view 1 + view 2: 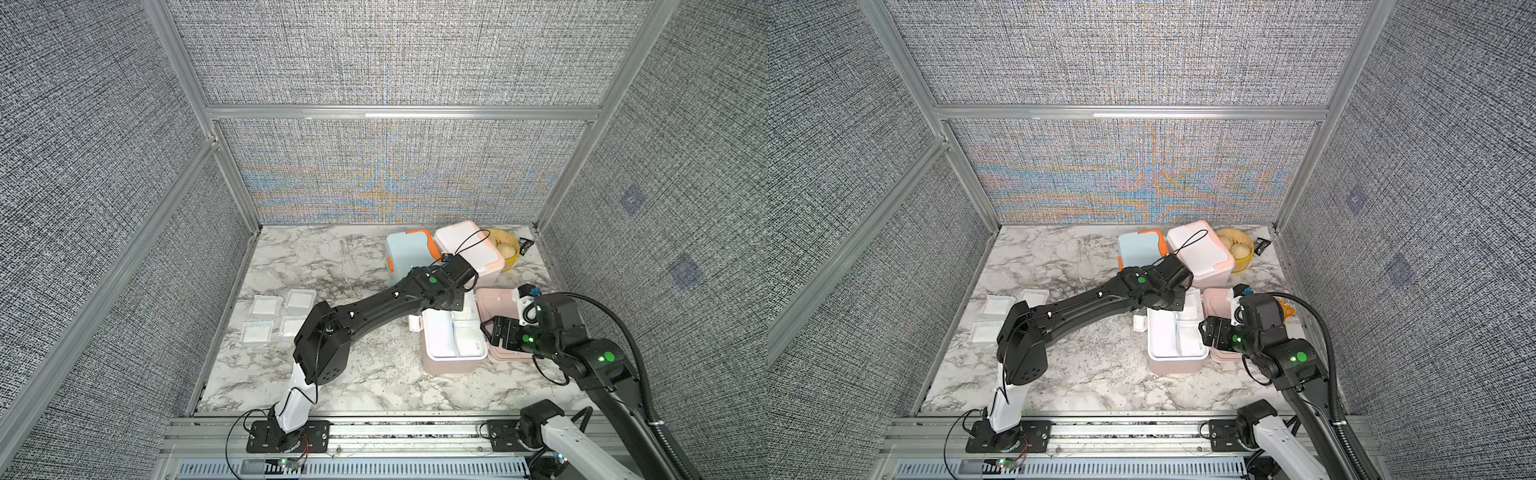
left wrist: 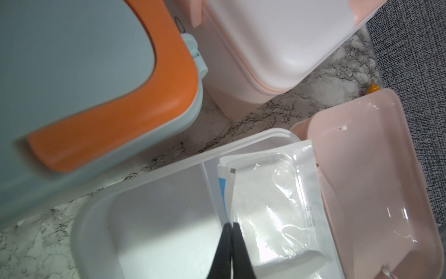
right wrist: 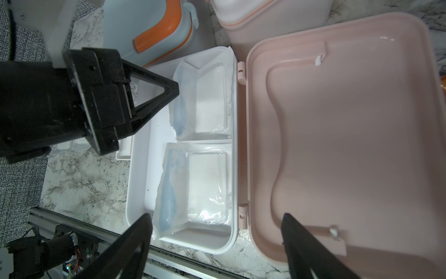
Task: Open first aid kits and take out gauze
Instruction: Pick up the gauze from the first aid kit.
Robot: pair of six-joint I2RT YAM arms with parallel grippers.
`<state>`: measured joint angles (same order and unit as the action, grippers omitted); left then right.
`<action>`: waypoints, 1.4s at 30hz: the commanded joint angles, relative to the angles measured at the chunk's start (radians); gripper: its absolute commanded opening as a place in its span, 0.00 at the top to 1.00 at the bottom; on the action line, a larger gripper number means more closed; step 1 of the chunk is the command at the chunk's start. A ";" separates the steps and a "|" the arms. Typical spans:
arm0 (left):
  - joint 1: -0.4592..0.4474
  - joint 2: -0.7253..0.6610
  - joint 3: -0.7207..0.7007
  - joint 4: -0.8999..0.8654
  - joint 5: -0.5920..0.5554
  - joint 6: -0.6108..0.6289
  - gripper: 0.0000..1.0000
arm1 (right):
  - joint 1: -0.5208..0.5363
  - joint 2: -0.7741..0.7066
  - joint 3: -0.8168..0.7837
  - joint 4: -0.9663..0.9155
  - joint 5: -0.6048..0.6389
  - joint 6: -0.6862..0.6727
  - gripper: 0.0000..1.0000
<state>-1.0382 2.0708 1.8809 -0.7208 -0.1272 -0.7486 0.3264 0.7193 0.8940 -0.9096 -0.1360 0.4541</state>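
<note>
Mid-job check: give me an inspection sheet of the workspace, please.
Surface: marble tabletop, no spills seen.
Job's things: pink kit open, with far pack and near pack in its tray; blue kit and white kit shut; four gauze packs laid out on the table.
Clutter: yellow basket, black packet, orange wrapper.
Grippers: left gripper shut on far pack's edge; right gripper open above pink kit.
Cables: left wrist cable loops over white kit, contact unclear.
Surroundings: grey fabric panels; metal frame beams and rails.
</note>
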 commanded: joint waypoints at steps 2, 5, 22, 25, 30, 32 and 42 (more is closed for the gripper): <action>-0.001 -0.014 0.002 -0.026 -0.003 0.013 1.00 | 0.000 0.000 0.000 0.006 -0.007 0.000 0.14; -0.002 -0.026 -0.002 -0.026 -0.003 0.012 1.00 | -0.001 0.000 0.001 0.006 -0.008 -0.001 0.14; -0.003 -0.040 -0.010 -0.021 -0.003 0.004 0.53 | 0.000 0.012 -0.009 0.016 -0.013 0.005 0.13; -0.002 -0.012 0.017 -0.045 -0.003 0.000 0.55 | -0.001 0.009 -0.008 0.015 -0.013 0.002 0.13; -0.002 0.024 0.043 -0.063 -0.008 -0.003 0.62 | -0.001 0.014 -0.005 0.016 -0.009 0.000 0.13; -0.002 0.033 0.048 -0.066 -0.006 -0.003 0.67 | -0.001 0.015 -0.006 0.017 -0.009 -0.002 0.13; -0.002 0.038 0.057 -0.071 -0.002 0.003 0.96 | 0.000 0.018 -0.006 0.021 -0.009 -0.005 0.13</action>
<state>-1.0389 2.1105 1.9293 -0.7780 -0.1310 -0.7517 0.3264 0.7349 0.8860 -0.9066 -0.1390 0.4545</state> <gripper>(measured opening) 0.047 0.870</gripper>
